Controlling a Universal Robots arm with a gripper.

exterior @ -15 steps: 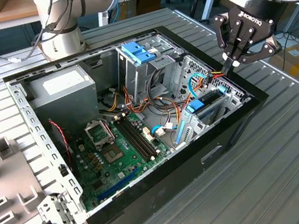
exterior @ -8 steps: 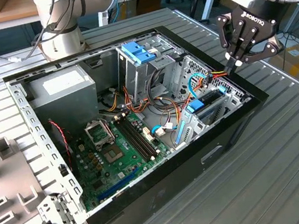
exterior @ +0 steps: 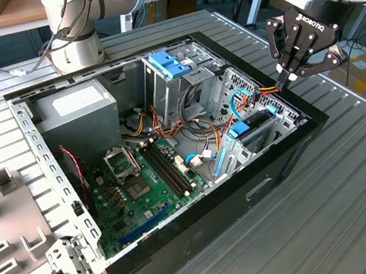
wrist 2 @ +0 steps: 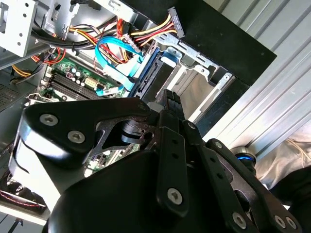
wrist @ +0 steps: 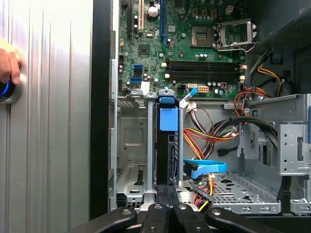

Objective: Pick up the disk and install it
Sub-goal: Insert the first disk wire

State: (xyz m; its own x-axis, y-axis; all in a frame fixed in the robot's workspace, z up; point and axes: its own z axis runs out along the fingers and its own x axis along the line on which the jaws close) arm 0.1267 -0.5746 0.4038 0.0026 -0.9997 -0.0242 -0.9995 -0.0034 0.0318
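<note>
Exterior view: black tool [exterior: 290,77], fingers closed on nothing, hangs over black computer case [exterior: 206,235]. First wrist view: dark flat metal disk [wrist: 168,160] stands edgewise in grey drive bay [wrist: 131,145].

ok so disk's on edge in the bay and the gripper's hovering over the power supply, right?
Not quite. The gripper hangs over the bay end of the case, at the exterior view's right. The power supply is at the opposite corner, as the exterior view shows. The disk does stand on edge in the bay, which is clearest in the first wrist view.
</note>
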